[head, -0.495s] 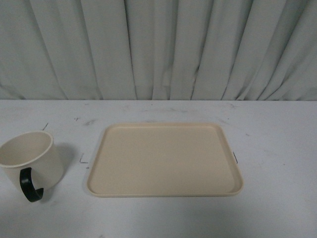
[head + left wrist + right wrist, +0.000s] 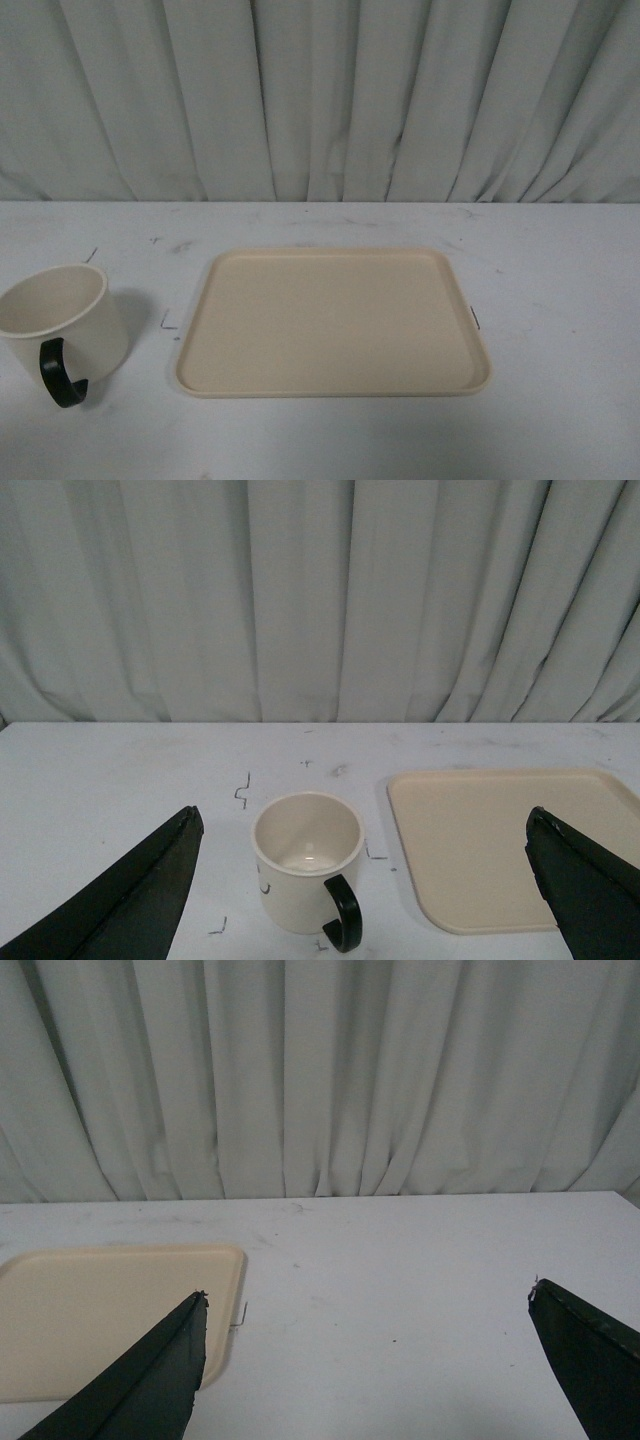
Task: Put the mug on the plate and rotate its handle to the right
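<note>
**Left tool** (image 2: 362, 813), left wrist view: two dark, tapering fingers (image 2: 130, 900) reach forward from the wrist, one on each side of the tool's centre line. The jaws stand wide apart, with a broad gap between the tips, and they grip nothing.

**Right tool** (image 2: 368, 1290), right wrist view: the pose is the same. Its dark fingers (image 2: 140, 1385) are spread fully to either side, the tips level with each other and closed on nothing.

Lab setup, white table (image 2: 560, 300), curtain backdrop (image 2: 320, 100)
</note>
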### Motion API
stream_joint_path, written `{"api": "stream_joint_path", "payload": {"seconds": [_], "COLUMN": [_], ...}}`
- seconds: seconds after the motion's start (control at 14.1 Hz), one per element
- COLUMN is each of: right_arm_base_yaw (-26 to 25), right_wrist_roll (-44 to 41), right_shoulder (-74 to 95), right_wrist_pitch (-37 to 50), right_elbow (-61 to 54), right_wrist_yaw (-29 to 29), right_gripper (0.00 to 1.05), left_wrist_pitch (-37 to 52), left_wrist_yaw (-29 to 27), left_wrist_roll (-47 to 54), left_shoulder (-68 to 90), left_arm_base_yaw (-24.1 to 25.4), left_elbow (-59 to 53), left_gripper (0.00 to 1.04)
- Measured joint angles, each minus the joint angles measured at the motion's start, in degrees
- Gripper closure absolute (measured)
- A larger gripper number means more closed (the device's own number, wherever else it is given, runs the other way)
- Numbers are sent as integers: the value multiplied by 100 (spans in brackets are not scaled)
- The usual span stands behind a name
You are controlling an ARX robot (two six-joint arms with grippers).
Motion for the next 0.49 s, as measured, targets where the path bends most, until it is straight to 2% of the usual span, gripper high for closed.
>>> {"api": "stream_joint_path", "payload": {"seconds": [0.42,0.49], "right_arm_base_yaw": [0,0], "right_wrist_roll": [0,0], "right_shoulder": [0,0], "right_wrist_pitch": [0,0], "right_elbow": [0,0], "right_wrist_yaw": [0,2], "right_gripper": [6,6], "left_wrist_pitch": [7,350], "left_wrist_yaw": [-7,-31], "left_wrist_roll": [0,63], "left_shoulder": [0,142], "left_arm_base_yaw": [-2,-149], "left_elbow": [0,7], "left_gripper": [7,7]}}
